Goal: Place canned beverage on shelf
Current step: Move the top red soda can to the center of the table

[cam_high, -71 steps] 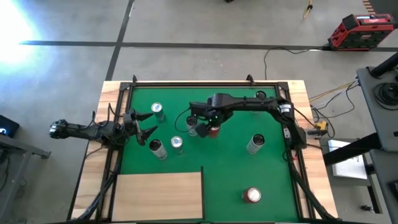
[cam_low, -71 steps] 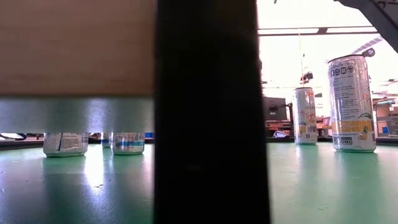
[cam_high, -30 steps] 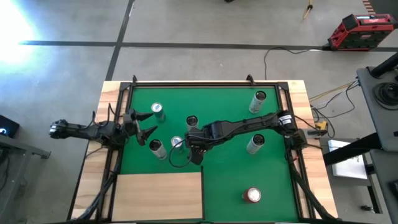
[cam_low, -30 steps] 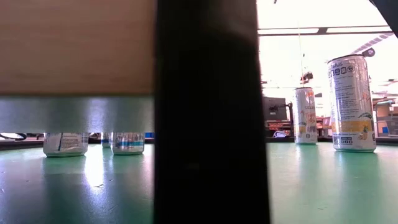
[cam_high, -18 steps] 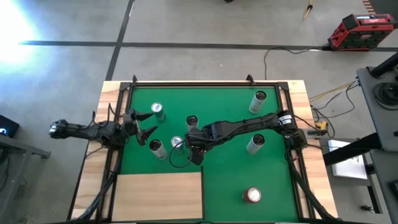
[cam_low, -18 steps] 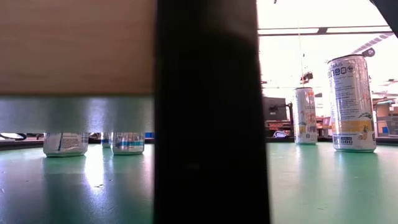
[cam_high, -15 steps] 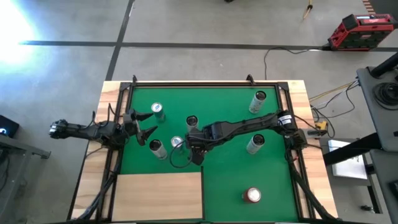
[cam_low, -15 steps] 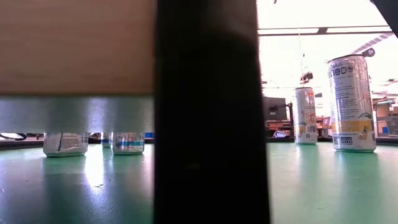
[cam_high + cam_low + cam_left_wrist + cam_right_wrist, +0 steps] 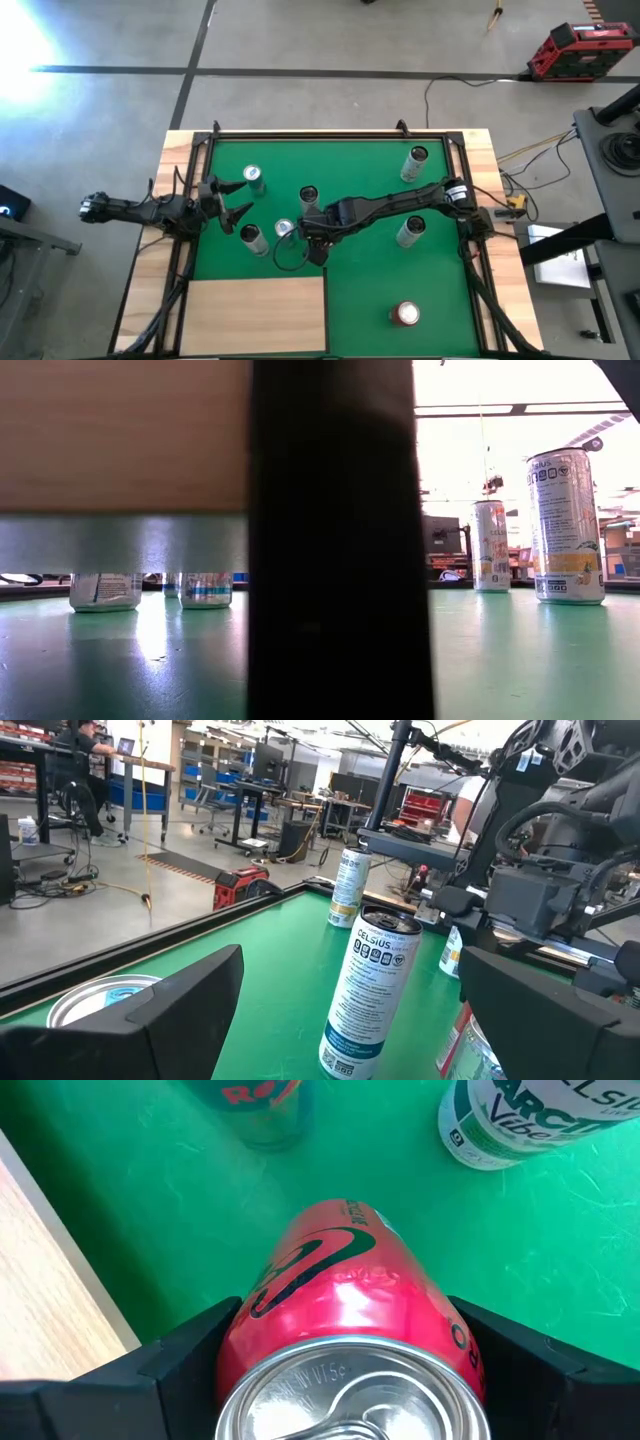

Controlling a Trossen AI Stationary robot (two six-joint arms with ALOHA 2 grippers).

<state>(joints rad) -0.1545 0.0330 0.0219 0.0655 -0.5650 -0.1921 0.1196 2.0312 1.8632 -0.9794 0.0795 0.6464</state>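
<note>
The right pincer (image 9: 340, 1370) has its two fingers closed partway against the sides of a red can (image 9: 345, 1315), one finger on each flank, so the can is gripped. In the high view this pincer (image 9: 312, 240) sits near the centre of the green mat (image 9: 370, 285), just off the far right corner of the shelf (image 9: 255, 315). From the mat's centre, the shelf lies toward 7 o'clock, flat and pale, and nothing stands on it. The right wrist view shows the shelf's wooden edge (image 9: 45, 1305) close beside the held can, but the can is over green felt, not over wood.

The left pincer (image 9: 228, 200) waits at the 9 o'clock side of the mat with its fingers spread wide and nothing between them.

Progress, as judged from this layout: the pick-up step appears complete; the transfer is partly done; the placing step is not yet done. Remaining work is to carry the can over the shelf, set it down upright and let go.

Other cans stand on the counter: a silver can (image 9: 253, 177) toward 10 o'clock, a tall can (image 9: 415, 160) toward 2 o'clock, another can (image 9: 410, 231) toward 3 o'clock, and a red-topped can (image 9: 406, 314) toward 5 o'clock. None of these is on the shelf.
</note>
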